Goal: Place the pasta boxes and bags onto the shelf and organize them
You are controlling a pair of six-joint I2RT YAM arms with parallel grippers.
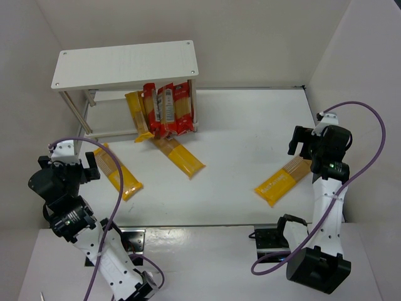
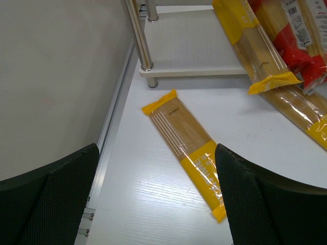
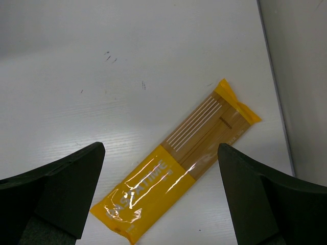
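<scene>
The white shelf (image 1: 125, 63) stands at the back left. On its lower tier (image 2: 189, 51) lean a yellow pasta pack (image 1: 138, 116) and red-edged bags (image 1: 166, 110). Three yellow packs lie flat on the table: one on the left (image 1: 119, 172), one in front of the shelf (image 1: 180, 157) and one on the right (image 1: 283, 182). My left gripper (image 2: 156, 204) hovers open above the left pack (image 2: 186, 145), holding nothing. Over the right pack (image 3: 179, 161) my right gripper (image 3: 161, 199) hangs open and empty.
White walls enclose the table on the left, back and right. A shelf leg (image 2: 139, 35) stands just beyond the left pack. The leaning yellow pack (image 2: 250, 46) pokes out over the tier's front edge onto the pack lying before it (image 2: 306, 109).
</scene>
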